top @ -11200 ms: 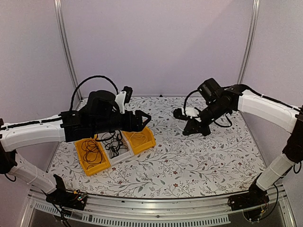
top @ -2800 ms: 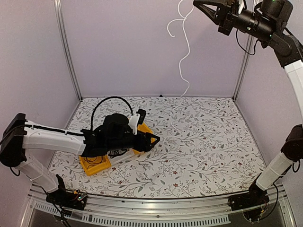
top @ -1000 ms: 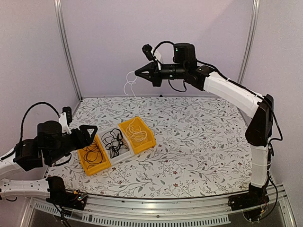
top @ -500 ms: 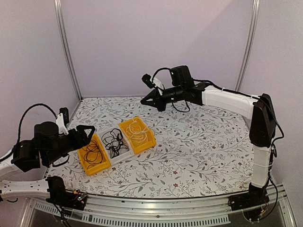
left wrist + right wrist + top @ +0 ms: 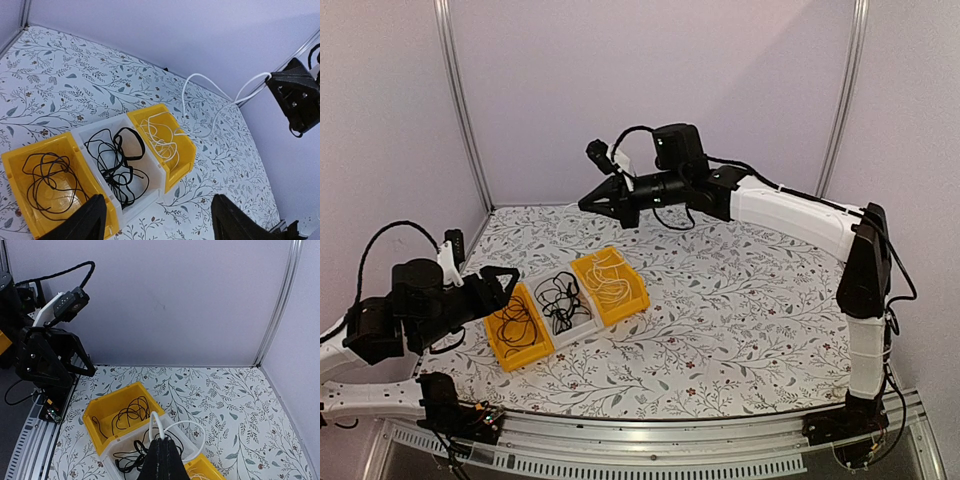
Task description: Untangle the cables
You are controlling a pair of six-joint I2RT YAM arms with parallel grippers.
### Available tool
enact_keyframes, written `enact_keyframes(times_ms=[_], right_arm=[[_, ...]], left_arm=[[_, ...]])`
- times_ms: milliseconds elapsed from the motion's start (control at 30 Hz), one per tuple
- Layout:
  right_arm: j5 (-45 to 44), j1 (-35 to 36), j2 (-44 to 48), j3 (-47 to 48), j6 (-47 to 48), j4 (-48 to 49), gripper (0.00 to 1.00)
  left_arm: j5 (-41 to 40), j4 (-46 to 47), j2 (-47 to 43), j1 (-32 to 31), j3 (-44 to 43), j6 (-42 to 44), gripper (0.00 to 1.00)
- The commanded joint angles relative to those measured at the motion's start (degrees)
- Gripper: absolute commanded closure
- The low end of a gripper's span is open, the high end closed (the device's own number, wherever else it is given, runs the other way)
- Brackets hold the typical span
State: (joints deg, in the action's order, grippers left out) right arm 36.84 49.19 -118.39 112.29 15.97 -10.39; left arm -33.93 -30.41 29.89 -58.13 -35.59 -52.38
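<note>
Three bins stand in a row. The left yellow bin (image 5: 525,356) holds a black cable (image 5: 47,175). The white bin (image 5: 576,334) holds tangled black cables (image 5: 117,160). The right yellow bin (image 5: 626,309) holds the coils of the cream cable (image 5: 162,137). My right gripper (image 5: 586,203) hovers above and behind the bins, shut on the cream cable's upper end (image 5: 152,420); the cable hangs from it down into the bin. My left gripper (image 5: 506,283) is open and empty, just left of the bins.
The flowered table (image 5: 740,310) stretches right of the bins. Purple walls and metal posts (image 5: 460,110) close the back and sides. In the right wrist view the left arm (image 5: 47,360) stands beyond the bins.
My right gripper came down from high up and moved left over the bins, lowering the cream cable into the right yellow bin. My left arm drew back off the bins to the left.
</note>
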Motion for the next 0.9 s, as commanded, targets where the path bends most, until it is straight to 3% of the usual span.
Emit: enact_keyframes(times_ms=[0,367,867], right_arm=[[-0.4,0.7,-1.6,0.7,-2.3,1.0,1.0],[-2.6,-5.2,-5.2,-3.5,-4.6,2.2,1.0],[-6.4,-5.4,-9.5,-8.0,1.9,-0.8,1.0]], left_arm=[[-0.8,-1.0,-0.9,-0.2,0.7,-0.1,0.25],[-0.4,-1.2,0.3,-0.2,0.3,-0.5,0.25],[-0.6,-1.2,1.4,-0.2,0.4,-1.5,0.25]])
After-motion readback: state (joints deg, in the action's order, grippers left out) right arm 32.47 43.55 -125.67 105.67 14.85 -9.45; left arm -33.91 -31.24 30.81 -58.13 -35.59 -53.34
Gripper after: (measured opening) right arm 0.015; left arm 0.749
